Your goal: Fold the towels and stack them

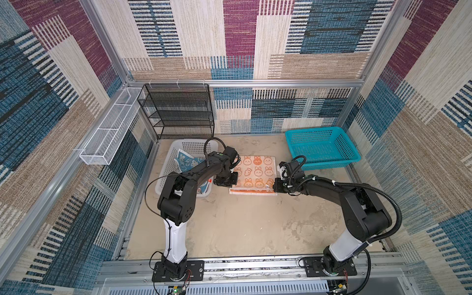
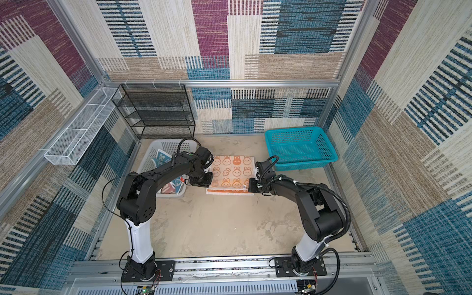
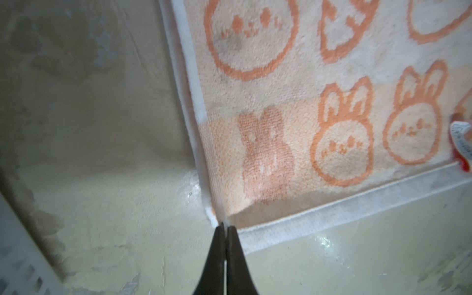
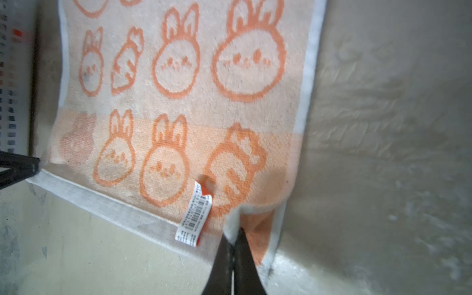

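The orange-and-cream rabbit towel lies doubled on the table's middle in both top views, a white hem showing along its near edge. My left gripper is shut on the upper layer's near left corner, held slightly off the lower layer. At the near right corner my right gripper is shut on the raised cloth, next to a barcode label. A blue-and-white towel and a block-print towel lie crumpled in the white basket, partly hidden by my left arm.
A teal basket stands at the back right, close behind my right wrist. A black wire rack stands against the back wall and a white wire tray hangs on the left wall. Bare table stretches in front of the towel.
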